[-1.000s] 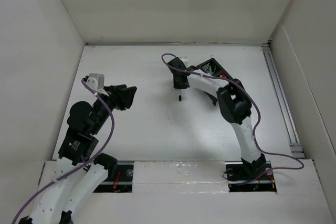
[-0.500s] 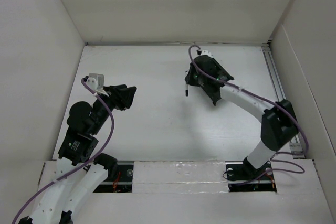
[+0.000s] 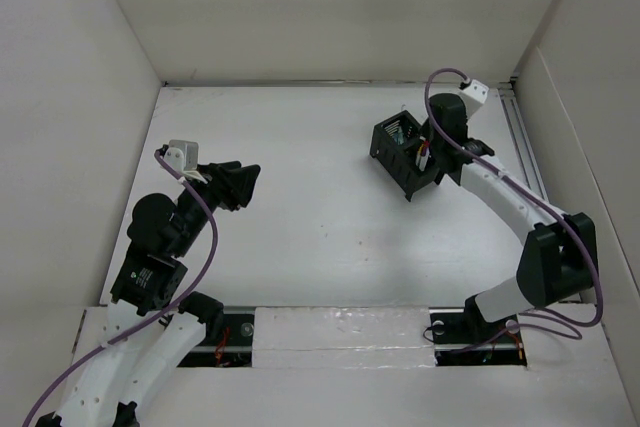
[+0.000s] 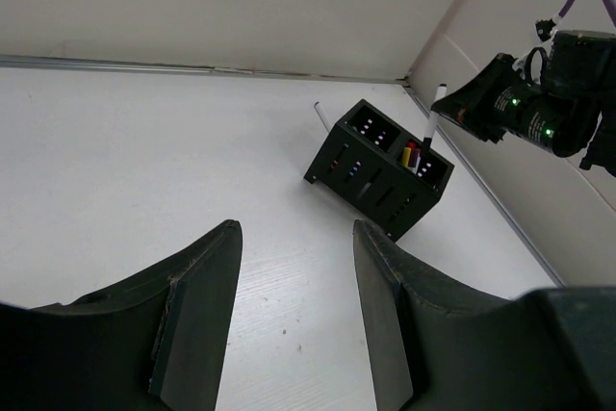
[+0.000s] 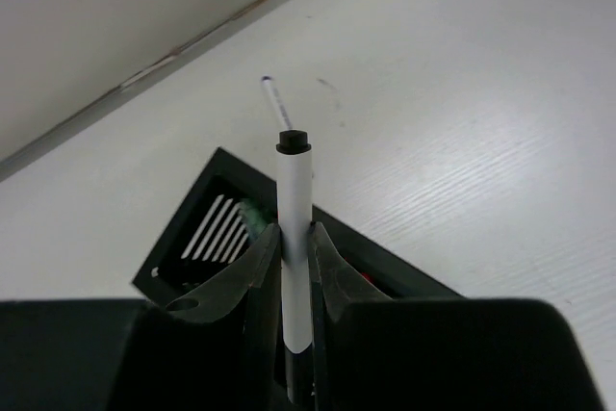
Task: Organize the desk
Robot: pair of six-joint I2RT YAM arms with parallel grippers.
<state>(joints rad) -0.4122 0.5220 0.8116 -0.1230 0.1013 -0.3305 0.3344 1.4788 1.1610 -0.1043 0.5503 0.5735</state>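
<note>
Right end effector (image 5: 294, 241) clamped on white pen (image 5: 295, 185), near upright over black mesh organizer (image 4: 377, 183). Left end effector (image 4: 295, 235) parted, holding nothing, above white surface (image 3: 290, 212).

No text, label, number or sign was legible on the desk (image 3: 300, 227), the black mesh organizer (image 3: 400, 155) standing on it, or the white pen (image 5: 294, 190) above that organizer.

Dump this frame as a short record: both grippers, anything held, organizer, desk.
left gripper: open, empty, over desk
right gripper: shut on pen, at the organizer
pen: white barrel, black end, near upright; in a slot or just above, unclear
organizer: black, slotted sides, far right part of desk, red and yellow items in one slot
</note>
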